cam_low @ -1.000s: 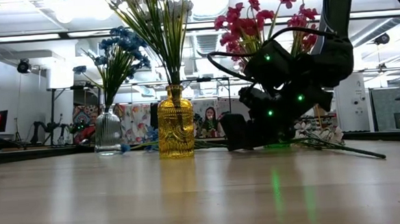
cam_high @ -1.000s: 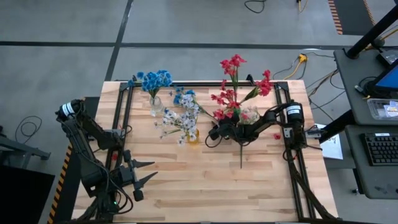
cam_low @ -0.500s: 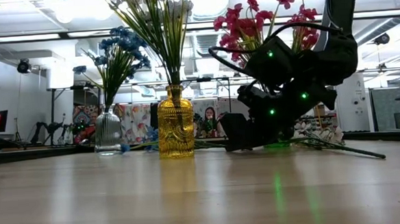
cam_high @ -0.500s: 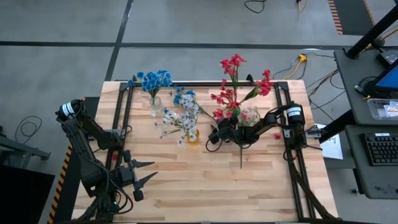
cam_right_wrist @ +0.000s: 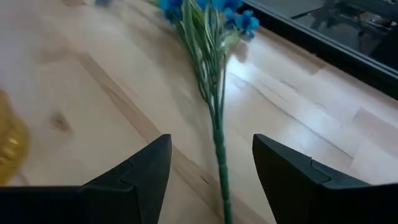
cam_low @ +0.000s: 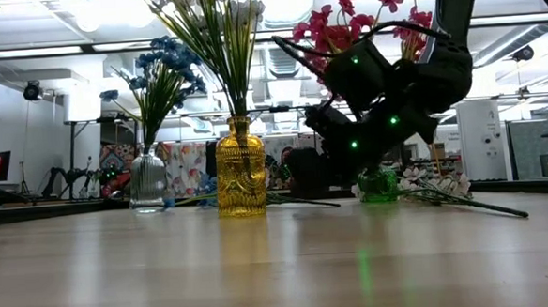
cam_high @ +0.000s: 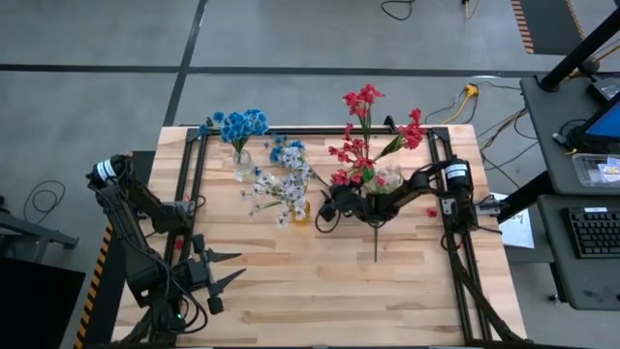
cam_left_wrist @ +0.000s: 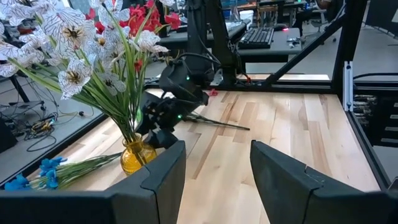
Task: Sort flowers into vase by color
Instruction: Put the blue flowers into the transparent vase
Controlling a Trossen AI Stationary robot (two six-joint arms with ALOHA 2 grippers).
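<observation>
Table (cam_high: 320, 281) of pale wood planks carries three vases along its far half. Red flowers (cam_high: 363, 136) stand tallest, in a green vase (cam_high: 389, 178) toward the right side. White flowers (cam_high: 281, 184) fill a yellow vase (cam_low: 242, 180) near the middle, and a blue bunch (cam_high: 242, 124) stands in a clear vase (cam_low: 148, 180) at the far left. A loose white flower bunch lies flat on the planks in front of the red bunch, its stem pointing toward the near edge.

The right arm reaches in from the right edge, low over the table between the yellow vase and the red bunch. Its fingers (cam_right_wrist: 140, 177) stand wide apart and hold nothing. Between them, seen from the right wrist, lies a loose blue flower (cam_right_wrist: 211, 37) flat on the wood: the thin green stem runs up the gap midway between the two fingers, and the blue blossoms lie out ahead of the tips. Whether the fingers touch the stem or the wood cannot be told; in the low view the right gripper (cam_low: 303, 166) hangs just above the surface.

The left arm waits at the near left corner, with the left gripper (cam_high: 232, 267) pointing across the table, fingers (cam_left_wrist: 165, 174) parted and empty, well apart from every flower.
</observation>
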